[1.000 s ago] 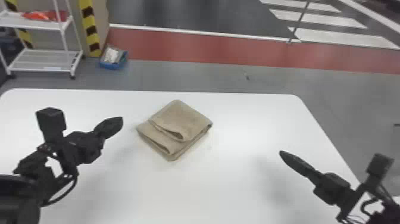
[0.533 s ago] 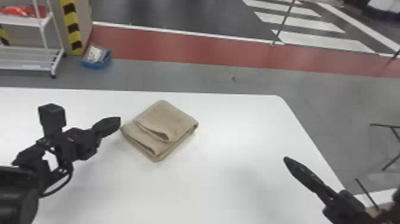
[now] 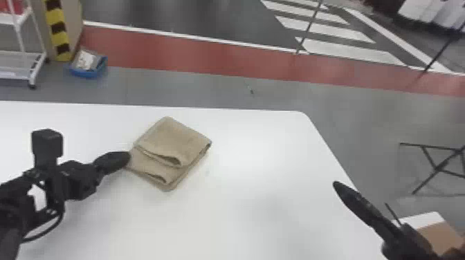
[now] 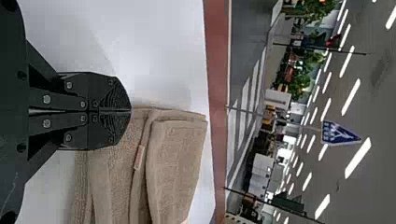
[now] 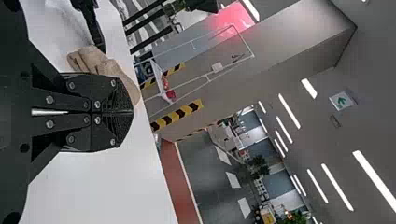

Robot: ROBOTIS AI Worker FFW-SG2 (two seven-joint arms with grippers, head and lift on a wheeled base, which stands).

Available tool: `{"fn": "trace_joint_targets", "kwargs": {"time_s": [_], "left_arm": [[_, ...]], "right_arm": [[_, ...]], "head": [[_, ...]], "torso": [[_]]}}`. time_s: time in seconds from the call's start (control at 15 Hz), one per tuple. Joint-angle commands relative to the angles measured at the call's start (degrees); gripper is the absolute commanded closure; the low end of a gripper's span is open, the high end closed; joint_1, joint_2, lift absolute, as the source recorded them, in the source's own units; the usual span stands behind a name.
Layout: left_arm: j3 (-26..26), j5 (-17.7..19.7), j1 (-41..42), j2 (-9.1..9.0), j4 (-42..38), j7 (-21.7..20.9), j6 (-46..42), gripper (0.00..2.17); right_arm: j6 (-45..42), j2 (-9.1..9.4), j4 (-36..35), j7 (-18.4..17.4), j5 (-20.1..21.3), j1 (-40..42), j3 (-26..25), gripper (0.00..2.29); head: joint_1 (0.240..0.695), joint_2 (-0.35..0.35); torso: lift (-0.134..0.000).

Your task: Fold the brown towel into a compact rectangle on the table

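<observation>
In the head view, my left claw point(image 3: 125, 157) is hiding a corner of the towel point(image 3: 180, 138), leaving me unsure whether they're touching. My right claw point(image 3: 338, 186) is getting cut off at its base. The table point(image 3: 259, 211) and rack point(image 3: 17, 65) are running out past the left edge. A speck point(image 3: 251, 91) beyond is staying too small to name. In the right wrist view, my right claw point(image 5: 133, 112) is covering part of the towel.
</observation>
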Motion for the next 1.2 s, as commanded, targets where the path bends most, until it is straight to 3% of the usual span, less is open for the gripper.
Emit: {"fn": "trace_joint_targets", "kwargs": {"time_s": [0.0,0.33,0.53,0.93,1.13], "left_arm": [[0.12,-0.16,3.0,0.14,-4.77,-0.01,6.0,1.72],[2.23,-0.42,12.23,1.19,-23.32,0.34,22.52,1.72],[3.98,-0.42,16.45,1.45,-30.7,0.69,26.57,1.72],[7.15,0.81,18.21,1.98,-37.73,2.54,26.39,1.72],[7.5,-0.42,17.68,1.98,-36.06,3.06,24.28,1.72]], "right_arm": [[-0.18,0.14,0.36,-0.01,-0.34,0.02,-0.22,2.01],[-1.06,0.14,2.21,0.17,-0.6,-0.51,-0.39,2.01],[-1.23,0.14,3.35,0.78,-0.78,-1.12,-0.39,2.01],[-1.76,0.14,4.41,1.13,-0.69,-1.47,-0.57,2.01],[-1.58,0.14,4.5,1.66,-0.78,-1.39,-1.1,2.01]], "head": [[0.695,-0.35],[0.695,-0.35],[0.695,-0.35],[0.695,-0.35],[0.695,-0.35]], "torso": [[-0.124],[-0.124],[-0.124],[-0.124],[-0.124]]}}
